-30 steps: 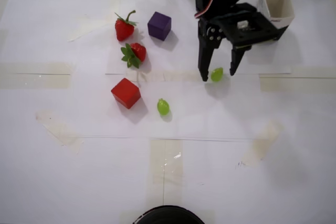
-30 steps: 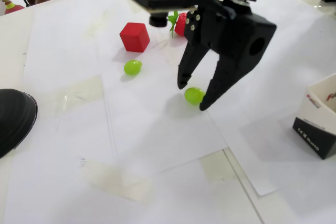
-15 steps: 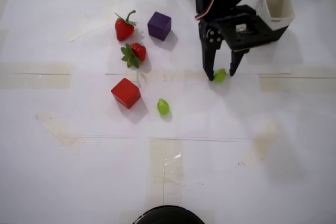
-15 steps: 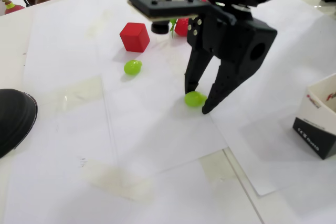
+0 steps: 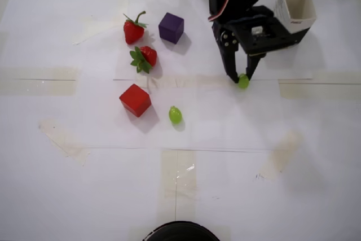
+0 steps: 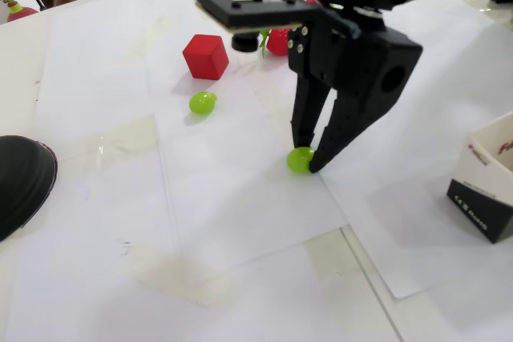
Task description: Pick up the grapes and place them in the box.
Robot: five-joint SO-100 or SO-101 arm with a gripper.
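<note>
My black gripper (image 5: 241, 78) points down at the table with its fingertips closed around one light-green grape (image 5: 243, 81), which still touches the paper; the fixed view shows that grape (image 6: 300, 159) pinched at the tips of the gripper (image 6: 305, 158). A second grape (image 5: 175, 114) lies loose to the left, near the red cube, and also shows in the fixed view (image 6: 202, 102). No third grape shows. The white box (image 5: 294, 8) stands upright just behind and right of the gripper; its black-banded base shows in the fixed view (image 6: 485, 198).
Two strawberries (image 5: 133, 29) (image 5: 145, 57), a purple cube (image 5: 171, 27) and a red cube (image 5: 135, 100) lie left of the gripper. A round black object (image 5: 180, 231) sits at the front table edge. White paper sheets taped down cover the table.
</note>
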